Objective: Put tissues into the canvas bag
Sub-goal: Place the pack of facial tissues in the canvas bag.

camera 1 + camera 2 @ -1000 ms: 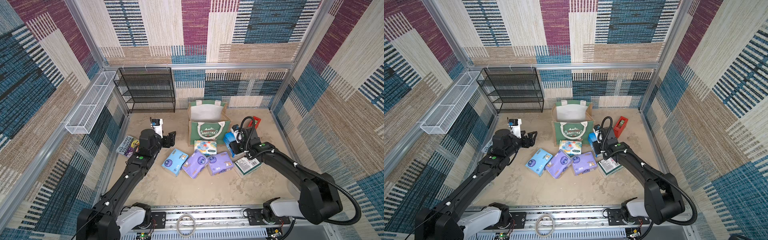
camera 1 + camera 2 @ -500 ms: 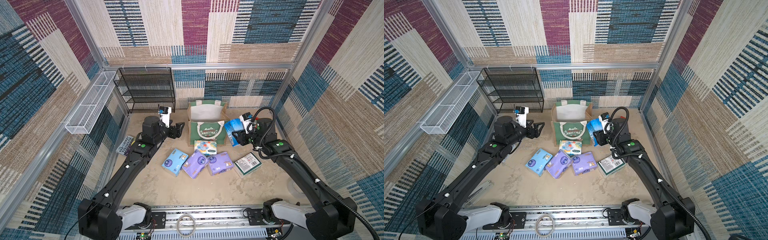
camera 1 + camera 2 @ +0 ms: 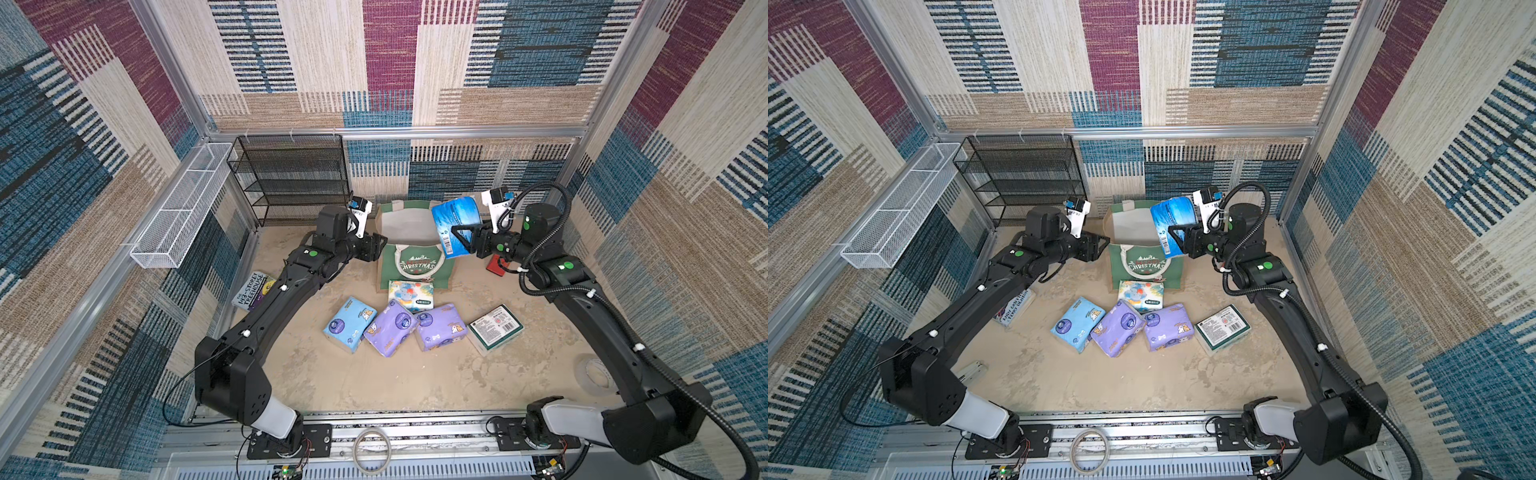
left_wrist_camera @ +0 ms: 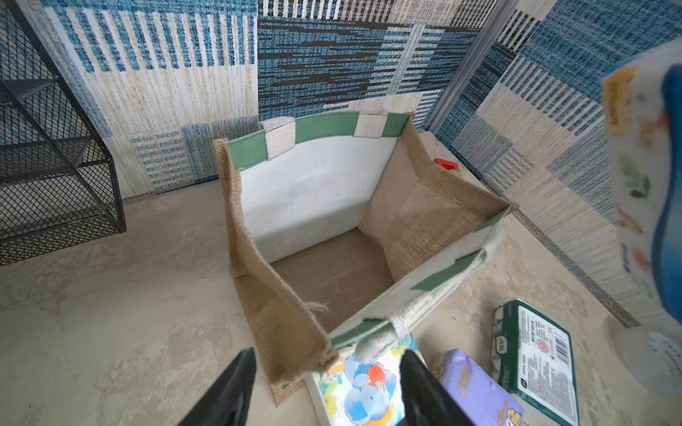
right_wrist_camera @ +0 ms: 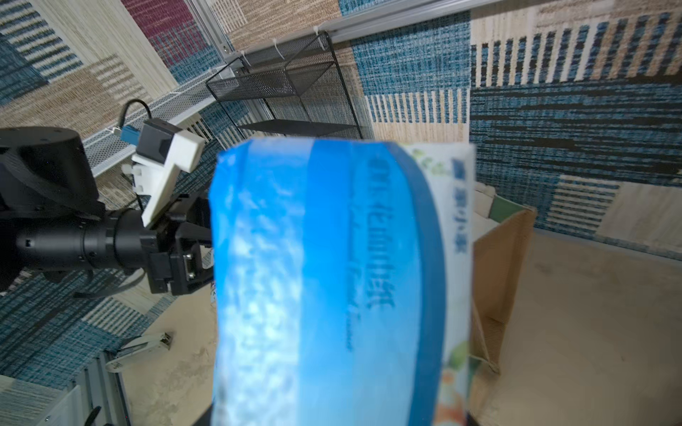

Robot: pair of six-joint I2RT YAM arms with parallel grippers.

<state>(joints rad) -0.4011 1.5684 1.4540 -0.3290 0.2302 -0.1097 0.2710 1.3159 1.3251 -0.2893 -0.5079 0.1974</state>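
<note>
The canvas bag stands open near the back wall, and its white lining shows bare. My right gripper is shut on the deeper blue tissue pack, held in the air over the bag's right rim. My left gripper is open at the bag's front left corner, with the jute edge between its fingers; whether they touch it I cannot tell. On the floor in front lie the elephant pack, a light blue pack, two lilac packs and the green-and-white pack.
A black wire-mesh shelf stands at the back left, with a white wire basket on the left wall. The Treehouse book lies under my left arm. A red object sits right of the bag, and a tape roll lies at the right.
My right arm lifted the deeper blue pack off the floor and carried it up over the bag's right rim. My left gripper moved to the bag's front left corner and its jaws narrowed.
</note>
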